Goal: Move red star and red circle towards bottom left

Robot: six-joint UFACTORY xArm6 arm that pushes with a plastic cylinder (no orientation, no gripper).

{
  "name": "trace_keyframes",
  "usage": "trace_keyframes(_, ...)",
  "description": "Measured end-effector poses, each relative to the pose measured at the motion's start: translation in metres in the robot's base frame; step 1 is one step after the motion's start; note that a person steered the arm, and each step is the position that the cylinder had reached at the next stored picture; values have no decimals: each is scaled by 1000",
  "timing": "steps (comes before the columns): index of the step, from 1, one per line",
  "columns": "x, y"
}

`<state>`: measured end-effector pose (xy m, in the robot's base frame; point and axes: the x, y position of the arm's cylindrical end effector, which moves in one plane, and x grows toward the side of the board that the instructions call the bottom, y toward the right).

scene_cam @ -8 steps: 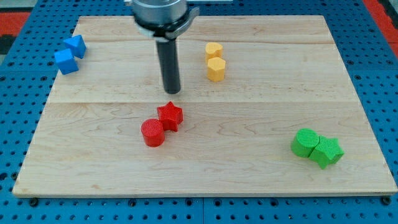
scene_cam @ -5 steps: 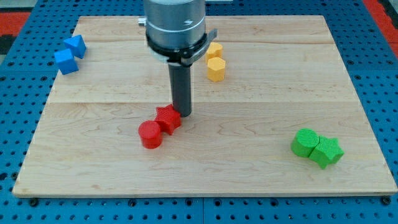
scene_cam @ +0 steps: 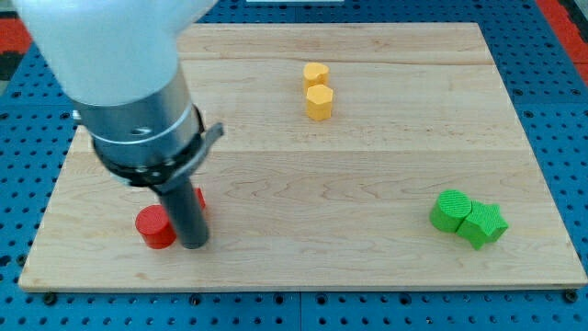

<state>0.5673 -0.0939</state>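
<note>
The red circle (scene_cam: 154, 227) lies near the board's bottom left. My tip (scene_cam: 195, 245) stands just to its right, touching or nearly touching it. Only a red sliver of the red star (scene_cam: 200, 199) shows behind the rod, up and right of the circle. The arm's large grey body covers the upper left of the view.
Two yellow blocks (scene_cam: 317, 89) stand together at the top middle. A green circle (scene_cam: 450, 210) and a green star (scene_cam: 485, 224) sit together at the right. The wooden board (scene_cam: 367, 257) ends close below my tip. The blue blocks are hidden by the arm.
My tip has swept down and left across the board. The red circle and red star moved with it towards the bottom left. The arm now hides the blue blocks.
</note>
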Motion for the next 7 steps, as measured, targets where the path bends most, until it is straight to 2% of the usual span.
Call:
trace_keyframes(1, -34, 29)
trace_keyframes(2, -41, -5)
trace_keyframes(4, 25, -106)
trace_keyframes(5, 25, -141)
trace_keyframes(6, 25, -98)
trace_keyframes(7, 17, -14)
